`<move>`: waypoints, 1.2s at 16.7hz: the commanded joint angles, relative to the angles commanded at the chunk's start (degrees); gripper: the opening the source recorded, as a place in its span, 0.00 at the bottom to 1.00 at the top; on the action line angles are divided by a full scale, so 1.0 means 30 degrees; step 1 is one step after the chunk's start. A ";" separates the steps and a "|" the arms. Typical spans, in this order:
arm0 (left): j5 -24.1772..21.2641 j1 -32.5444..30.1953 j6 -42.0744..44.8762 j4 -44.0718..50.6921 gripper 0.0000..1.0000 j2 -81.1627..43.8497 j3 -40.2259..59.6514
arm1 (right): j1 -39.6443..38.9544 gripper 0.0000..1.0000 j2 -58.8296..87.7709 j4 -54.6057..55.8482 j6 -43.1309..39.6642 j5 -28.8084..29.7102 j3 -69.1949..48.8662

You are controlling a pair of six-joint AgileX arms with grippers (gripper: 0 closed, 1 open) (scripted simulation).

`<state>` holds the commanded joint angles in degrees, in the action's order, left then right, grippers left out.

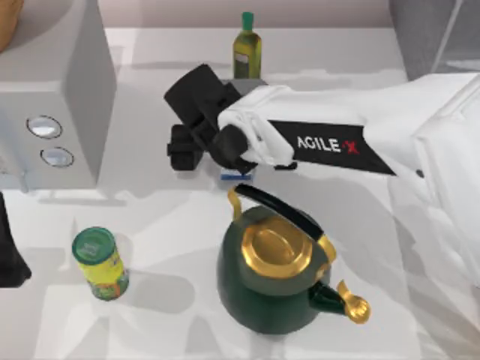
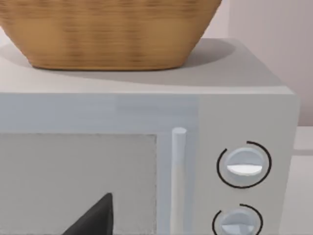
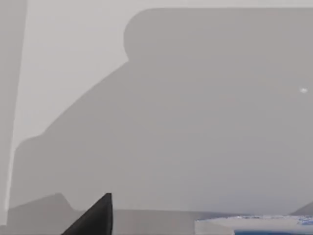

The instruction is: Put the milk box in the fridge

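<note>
Your right gripper (image 1: 196, 150) hangs directly over the milk box (image 1: 237, 177), a blue-and-white sliver showing at its kettle-side edge; whether its jaws have closed cannot be told. Likely light, thin-walled and crushable: take the carton's flat sides, squeezing gently.

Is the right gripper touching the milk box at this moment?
Cannot tell. In the top view the right gripper sits over the milk box, hiding all but a blue-white sliver; the right wrist view shows the box's edge, no contact.
</note>
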<state>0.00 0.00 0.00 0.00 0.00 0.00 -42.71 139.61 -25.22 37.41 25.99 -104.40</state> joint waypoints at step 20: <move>0.0000 0.0000 0.0000 0.0000 1.00 0.0000 0.0000 | -0.0112 0.00 -0.0259 0.0139 0.0106 0.0043 0.0436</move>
<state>0.00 0.00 0.00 0.00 0.00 0.00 -43.05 138.83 -24.81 37.73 26.12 -103.09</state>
